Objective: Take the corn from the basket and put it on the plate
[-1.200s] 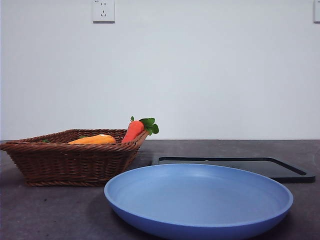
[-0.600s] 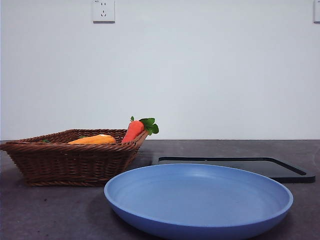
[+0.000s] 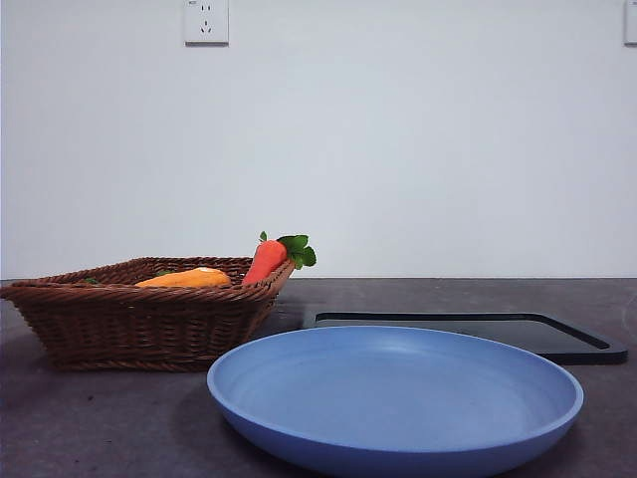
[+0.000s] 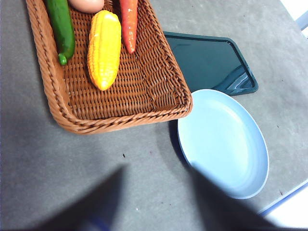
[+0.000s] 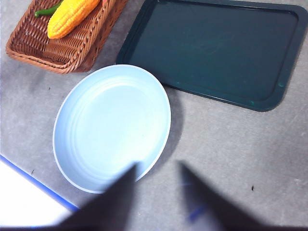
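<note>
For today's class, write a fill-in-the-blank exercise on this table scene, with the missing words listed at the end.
1. The long ribbed yellow toy corn cob lies inside the brown woven wicker ____.
2. The round light-blue plastic plate holds ____ as yet.
3. In the basket, the corn lies between the orange carrot and the green ____.
4. Beside the plate lies a flat black rectangular ____.

Missing words: basket; nothing; cucumber; tray

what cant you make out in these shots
- Corn: front view shows only its top; the basket wall hides the rest.
- Egg-like item: cut off by the left wrist view's edge.
- Left gripper and right gripper: blurred dark jaws, tips unclear.
- Carrot: leaves cut off there.
</note>
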You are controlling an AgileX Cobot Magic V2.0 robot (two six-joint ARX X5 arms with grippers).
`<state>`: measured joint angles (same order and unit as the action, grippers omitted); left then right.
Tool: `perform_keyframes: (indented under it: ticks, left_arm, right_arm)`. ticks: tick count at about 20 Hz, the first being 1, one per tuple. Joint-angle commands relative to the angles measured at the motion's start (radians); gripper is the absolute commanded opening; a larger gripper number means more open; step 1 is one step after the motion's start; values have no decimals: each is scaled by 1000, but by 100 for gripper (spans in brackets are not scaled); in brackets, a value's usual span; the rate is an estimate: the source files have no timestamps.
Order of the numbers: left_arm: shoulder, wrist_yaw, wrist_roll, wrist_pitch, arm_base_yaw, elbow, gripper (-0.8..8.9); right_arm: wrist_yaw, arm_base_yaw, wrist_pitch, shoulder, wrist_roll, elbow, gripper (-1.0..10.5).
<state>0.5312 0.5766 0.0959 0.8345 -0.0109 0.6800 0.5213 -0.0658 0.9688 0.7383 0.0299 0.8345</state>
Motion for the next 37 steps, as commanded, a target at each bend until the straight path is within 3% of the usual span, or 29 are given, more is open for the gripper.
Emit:
perform_keyframes:
  ticks: [1, 10, 19, 30, 33, 36, 37]
  left_arm:
    - [5, 6, -5, -15, -2, 19, 412]
    - [13, 6, -1, -19, -2, 19, 412]
    - [13, 6, -1, -19, -3, 19, 412]
    - [13, 6, -1, -19, -3, 19, 412]
    - [13, 6, -1, -19, -3, 19, 412]
    - [16, 6, -1, -20, -3, 19, 410]
    - [19, 6, -1, -20, -3, 21, 400]
  right_arm:
    - [2, -4, -3, 6, 3, 15, 299]
    - [7, -27, -51, 142, -31, 15, 299]
    - [-2, -168, -243, 482, -45, 15, 291]
    - [-28, -261, -417, 813, -45, 15, 290]
    - [-32, -275, -436, 855, -45, 15, 214]
    - [-31, -286, -448, 859, -45, 15, 21]
    - [-32, -286, -449, 859, -45, 15, 4]
